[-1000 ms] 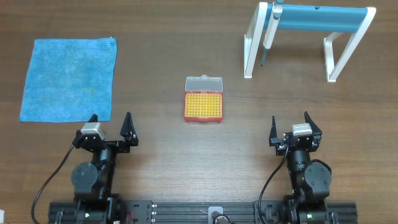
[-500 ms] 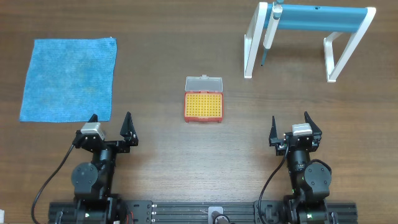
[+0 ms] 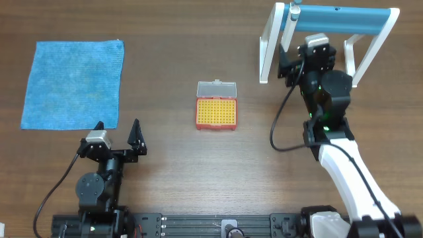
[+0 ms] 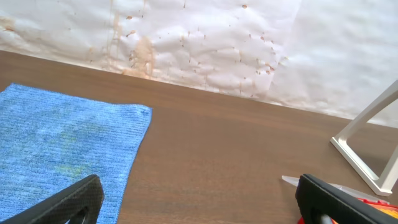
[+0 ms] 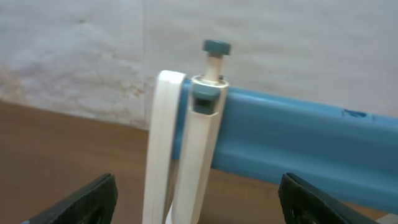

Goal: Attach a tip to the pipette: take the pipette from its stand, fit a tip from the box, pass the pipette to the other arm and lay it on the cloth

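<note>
The white pipette (image 5: 208, 124) with its grey-blue plunger hangs upright at the left end of the blue bar of the stand (image 5: 298, 143). My right gripper (image 5: 199, 214) is open, close in front of the pipette and apart from it, one finger on either side. From above, the right gripper (image 3: 304, 56) is lifted at the stand (image 3: 337, 18), and the pipette (image 3: 293, 13) shows at the bar's end. The orange tip box (image 3: 216, 111) stands open mid-table. The blue cloth (image 3: 73, 84) lies at the far left. My left gripper (image 3: 117, 135) rests open near its base, empty.
The stand's white legs (image 3: 266, 49) flank the right gripper. In the left wrist view the cloth (image 4: 62, 149) lies ahead, with a stand leg (image 4: 370, 155) far off and a pale wall behind. Bare wooden table (image 3: 172, 158) surrounds the tip box.
The right arm has stretched from its rest pose near its base up to the stand, bringing its open gripper in front of the pipette. The left arm has not moved.
</note>
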Available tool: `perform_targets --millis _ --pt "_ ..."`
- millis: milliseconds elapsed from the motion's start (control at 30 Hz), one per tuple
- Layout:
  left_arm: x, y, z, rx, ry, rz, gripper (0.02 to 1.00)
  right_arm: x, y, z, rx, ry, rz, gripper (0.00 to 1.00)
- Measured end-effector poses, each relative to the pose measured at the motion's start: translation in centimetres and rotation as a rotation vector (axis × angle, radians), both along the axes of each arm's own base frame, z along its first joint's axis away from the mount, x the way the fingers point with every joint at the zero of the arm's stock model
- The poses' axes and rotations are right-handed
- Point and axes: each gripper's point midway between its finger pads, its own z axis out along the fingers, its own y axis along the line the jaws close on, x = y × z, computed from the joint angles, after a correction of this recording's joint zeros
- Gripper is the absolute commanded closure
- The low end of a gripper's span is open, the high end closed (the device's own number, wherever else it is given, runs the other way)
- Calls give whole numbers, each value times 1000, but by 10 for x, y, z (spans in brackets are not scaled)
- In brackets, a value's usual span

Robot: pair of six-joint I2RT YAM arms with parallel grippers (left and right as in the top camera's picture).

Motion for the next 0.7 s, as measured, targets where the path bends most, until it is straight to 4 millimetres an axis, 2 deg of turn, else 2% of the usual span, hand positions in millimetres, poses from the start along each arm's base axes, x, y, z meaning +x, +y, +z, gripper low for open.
perform_targets --millis 100,233,467,600,700 --pt "0 0 0 0 -2 0 23 15 -6 -22 130 45 -53 159" --pt "0 0 0 0 -2 0 23 21 -7 -46 187 107 -73 159" --pt "0 0 0 0 -2 0 23 28 -5 -58 193 158 -77 156" --pt "0 0 0 0 -2 0 23 33 -4 -49 186 156 -75 156" --pt "0 0 0 0 -2 0 23 35 -5 -51 179 159 -75 154"
